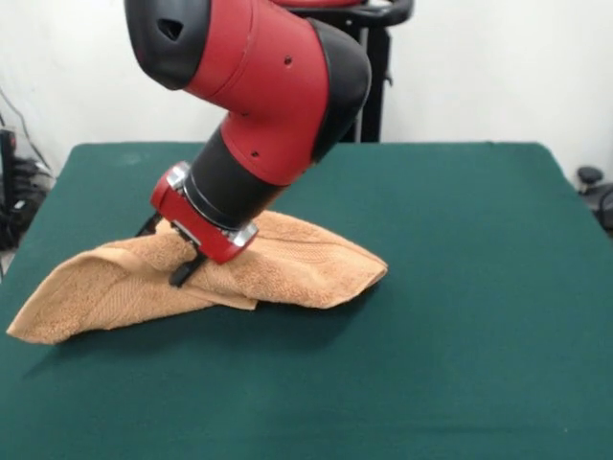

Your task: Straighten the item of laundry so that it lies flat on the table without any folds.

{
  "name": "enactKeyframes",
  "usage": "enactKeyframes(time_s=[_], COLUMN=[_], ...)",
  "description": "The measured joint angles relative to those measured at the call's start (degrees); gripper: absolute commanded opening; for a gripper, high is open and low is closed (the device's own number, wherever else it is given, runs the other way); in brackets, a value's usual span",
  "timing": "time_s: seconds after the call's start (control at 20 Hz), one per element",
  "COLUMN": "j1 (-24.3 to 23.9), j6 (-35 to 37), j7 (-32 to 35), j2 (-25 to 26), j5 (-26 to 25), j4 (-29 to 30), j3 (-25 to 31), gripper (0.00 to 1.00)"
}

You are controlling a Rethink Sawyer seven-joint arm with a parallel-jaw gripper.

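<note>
The orange-tan towel [306, 264] lies folded and bunched on the left half of the dark green table [460, 240]. One corner stretches toward the near left edge, and a rounded fold ends near the middle. The red and black arm comes down from above over the towel. My gripper [169, 251] is at the towel's raised upper part, and a black finger [186, 272] shows against the cloth. The towel rises to a peak at the gripper, which looks shut on it. The arm's wrist hides part of the towel.
The robot's black pedestal [375, 91] stands behind the table's far edge. Cables and dark gear [14, 192] sit off the table's left side, and a dark object [594, 187] sits off the right side.
</note>
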Motion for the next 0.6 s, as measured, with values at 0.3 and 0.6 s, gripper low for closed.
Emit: enactKeyframes(time_s=[0.3, 0.6], j1=[0.02, 0.01], j6=[-0.65, -2.90], j7=[0.00, 0.00], j2=[0.19, 0.53], j5=[-0.01, -0.01], j4=[-0.02, -0.01], j3=[0.44, 0.46], gripper=[1.00, 1.00])
